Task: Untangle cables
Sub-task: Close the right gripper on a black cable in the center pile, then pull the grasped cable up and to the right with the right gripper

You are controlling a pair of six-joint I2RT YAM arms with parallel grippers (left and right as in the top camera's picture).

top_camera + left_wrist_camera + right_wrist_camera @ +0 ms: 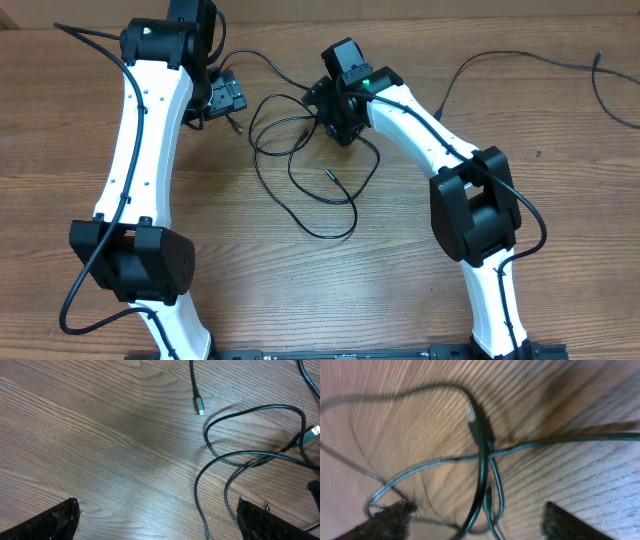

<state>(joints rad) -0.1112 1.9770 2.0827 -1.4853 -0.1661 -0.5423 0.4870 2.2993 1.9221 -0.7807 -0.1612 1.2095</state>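
Right wrist view: cables (pixel 487 455) crossed on counter (pixel 580 400) directly under right tool (pixel 477 512), fingers apart, gripping nothing; left tool (pixel 156 510) raised, off to the left, likewise wide apart, empty; likely fault: closing over several strands together, tightening the knot.

Table (pixel 100 420): pale brown wood with long streaked grain, lying under and between the left fingers (pixel 45 522).
Shadow (pixel 135 435): soft grey patch on the wood, ahead of the left fingers.
Dark speck (pixel 538 153): on the wood, well apart from the right fingers (pixel 390 517).

White arm links (pixel 140 130), black joints (pixel 470 212), black wiring (pixel 543 230), green light (pixel 367 82)
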